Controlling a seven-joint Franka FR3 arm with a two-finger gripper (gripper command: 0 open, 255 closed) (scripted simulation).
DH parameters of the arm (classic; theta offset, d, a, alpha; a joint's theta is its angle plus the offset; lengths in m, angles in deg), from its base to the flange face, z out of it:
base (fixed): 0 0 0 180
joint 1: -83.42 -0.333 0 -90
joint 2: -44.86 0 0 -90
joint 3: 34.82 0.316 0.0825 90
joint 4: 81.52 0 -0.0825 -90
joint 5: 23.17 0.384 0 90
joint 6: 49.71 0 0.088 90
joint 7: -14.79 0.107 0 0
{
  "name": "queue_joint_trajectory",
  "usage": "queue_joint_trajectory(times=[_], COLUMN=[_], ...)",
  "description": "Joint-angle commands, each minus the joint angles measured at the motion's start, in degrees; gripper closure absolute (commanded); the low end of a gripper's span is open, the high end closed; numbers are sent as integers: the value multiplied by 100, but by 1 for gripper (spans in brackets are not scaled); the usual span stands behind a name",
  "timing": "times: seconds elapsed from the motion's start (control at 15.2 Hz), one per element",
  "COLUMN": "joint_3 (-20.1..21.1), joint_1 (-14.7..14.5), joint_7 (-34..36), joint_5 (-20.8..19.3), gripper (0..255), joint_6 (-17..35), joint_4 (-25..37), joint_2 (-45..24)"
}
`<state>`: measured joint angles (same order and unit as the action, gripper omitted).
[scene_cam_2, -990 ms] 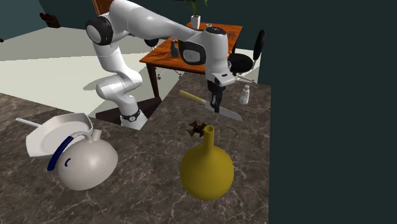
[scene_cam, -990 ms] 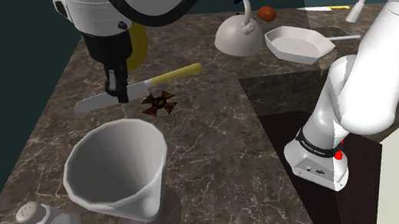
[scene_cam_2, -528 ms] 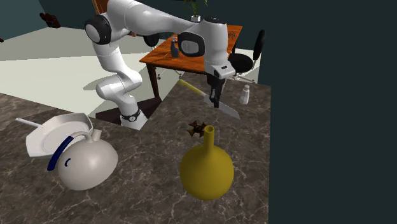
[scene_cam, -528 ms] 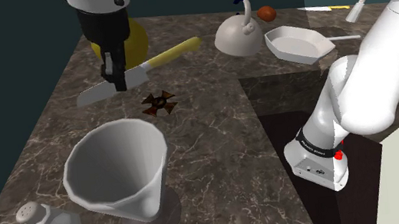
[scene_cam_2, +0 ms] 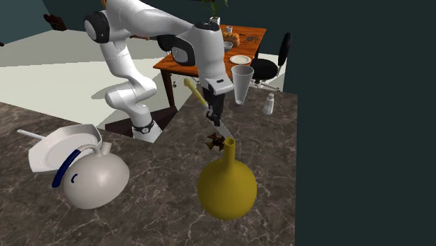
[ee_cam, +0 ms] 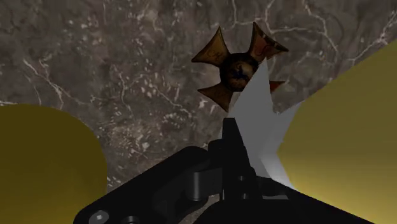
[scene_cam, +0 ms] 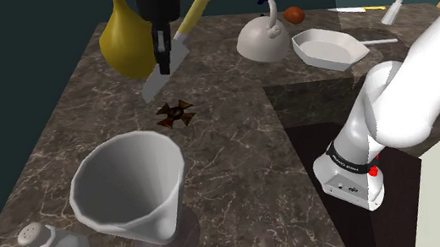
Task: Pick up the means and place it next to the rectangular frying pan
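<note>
A knife with a yellow handle (scene_cam: 198, 6) and a grey blade (scene_cam: 158, 77) hangs tilted above the dark marble counter (scene_cam: 240, 167), handle high, tip low. My gripper (scene_cam: 164, 58) is shut on the knife where blade meets handle. In the second exterior view the gripper (scene_cam_2: 215, 112) holds the blade (scene_cam_2: 223, 131) just over a brown cross-shaped piece (scene_cam_2: 219, 142). In the wrist view the shut fingers (ee_cam: 233, 149) clasp the blade (ee_cam: 256, 111), whose tip points at the cross (ee_cam: 236, 67). The white rectangular frying pan (scene_cam: 329, 47) lies far off at the shoulder view's upper right.
A yellow vase (scene_cam: 127, 42) stands right behind the gripper. A white kettle (scene_cam: 260, 37) sits beside the pan, a red-brown object (scene_cam: 294, 15) behind it. A big white goblet (scene_cam: 132, 192) and a shaker (scene_cam: 50, 243) stand near the front. The arm's base (scene_cam: 352, 176) occupies a recess.
The gripper has carried the knife up and toward the shoulder view's right. The knife has swung from nearly flat to steeply tilted, handle up. The vase is now uncovered.
</note>
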<state>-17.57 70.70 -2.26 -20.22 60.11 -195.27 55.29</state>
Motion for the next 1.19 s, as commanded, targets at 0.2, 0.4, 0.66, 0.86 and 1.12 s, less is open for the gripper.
queue_joint_trajectory(times=[0.2, 0.4, 0.66, 0.86, 1.12], joint_3=[-466, -750, -1133, -1421, -1803], joint_1=[253, 404, 610, 770, 983], joint_7=[-769, -1206, -1779, -2204, -2767], joint_5=[93, 97, 63, 19, -47], gripper=[255, 255, 255, 255, 255], joint_6=[25, 14, -9, -29, -60], joint_4=[-450, -629, -778, -822, -792], joint_2=[408, 581, 726, 772, 747])
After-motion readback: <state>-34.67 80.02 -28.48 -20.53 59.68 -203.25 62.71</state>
